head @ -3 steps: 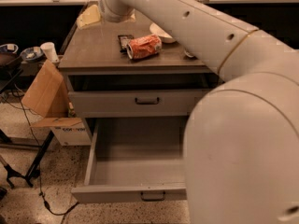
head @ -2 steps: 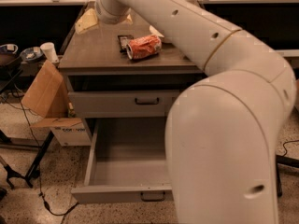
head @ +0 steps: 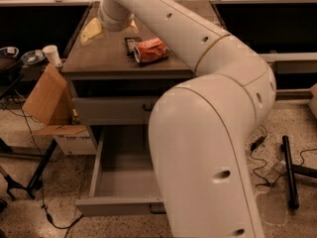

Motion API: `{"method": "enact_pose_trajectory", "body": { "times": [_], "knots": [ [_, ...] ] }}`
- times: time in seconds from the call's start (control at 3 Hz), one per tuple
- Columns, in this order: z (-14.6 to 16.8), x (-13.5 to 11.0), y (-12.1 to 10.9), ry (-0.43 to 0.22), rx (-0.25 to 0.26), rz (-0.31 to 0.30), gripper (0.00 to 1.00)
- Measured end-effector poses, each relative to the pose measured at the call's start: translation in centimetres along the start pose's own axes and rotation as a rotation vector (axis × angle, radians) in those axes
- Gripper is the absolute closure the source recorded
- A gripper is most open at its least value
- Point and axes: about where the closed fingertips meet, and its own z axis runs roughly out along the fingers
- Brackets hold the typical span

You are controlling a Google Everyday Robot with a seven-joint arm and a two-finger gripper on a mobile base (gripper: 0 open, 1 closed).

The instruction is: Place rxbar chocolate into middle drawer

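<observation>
- One rxbar chocolate (head: pixel 131 44), a small flat bar in a black wrapper, lies on the brown cabinet top (head: pixel 99 58), near the middle.
- A crushed orange can (head: pixel 151 49) lies on its side just right of the bar; whether they touch cannot be told.
- A pale yellow gripper finger hangs over the back left of the same top.
- The robot's white arm (head: pixel 198 38) sweeps from the lower right up across the top, and its wrist (head: pixel 114 18) hangs over the back, behind the bar.
- The gripper is in sight past that wrist, and it is open.
- Below, an upper drawer front (head: pixel 111 111) is closed.
- The middle drawer (head: pixel 124 180) under it is pulled open, its grey tray bare.
- A cardboard box (head: pixel 47 97) leans against the cabinet's left side.
</observation>
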Motion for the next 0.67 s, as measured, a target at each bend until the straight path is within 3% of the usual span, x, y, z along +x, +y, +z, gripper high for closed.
{"method": "enact_pose_trajectory", "body": {
  "times": [0.67],
  "knots": [
    [1.7,-0.1,-1.8,-0.005,0.035,-0.012,0.0]
  ]
}}
